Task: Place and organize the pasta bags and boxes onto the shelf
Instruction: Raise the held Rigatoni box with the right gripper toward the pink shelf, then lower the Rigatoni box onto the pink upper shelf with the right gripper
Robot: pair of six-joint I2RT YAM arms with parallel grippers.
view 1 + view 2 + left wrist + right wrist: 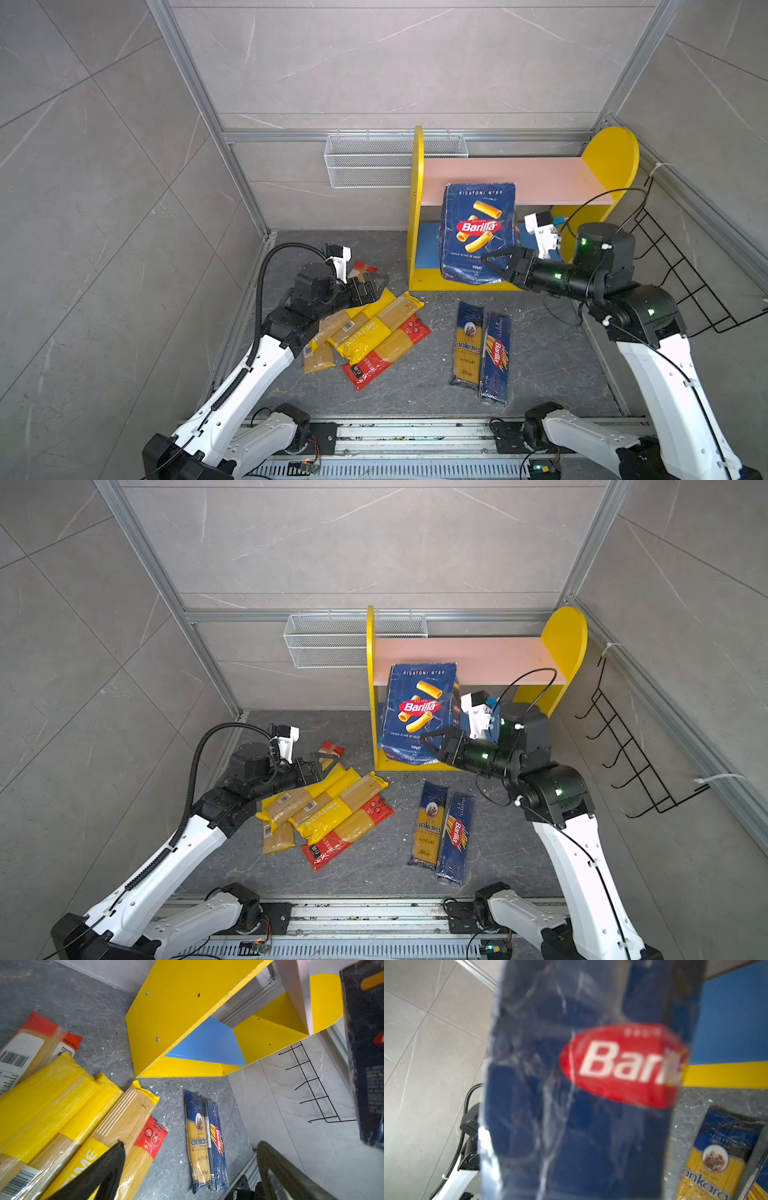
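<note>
The right gripper (493, 264) is clamped on the lower part of the rigatoni box (478, 220) and holds it upright before the shelf (498, 174), right of centre in a top view. Placing seems in hand: next the box likely needs setting onto the shelf and releasing. The left gripper (371, 286), spread wide, hovers over the bags (374, 332) at lower left.

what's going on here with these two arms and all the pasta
The right gripper is clamped on the wide Barilla rigatoni box, holding it upright in front of the shelf, at its lower opening. The left gripper hangs open over the pile of spaghetti bags on the floor, holding nothing. The ankara bag and the narrow Barilla box lie side by side nearer the right arm. Nothing sits on the pink upper board.
</note>
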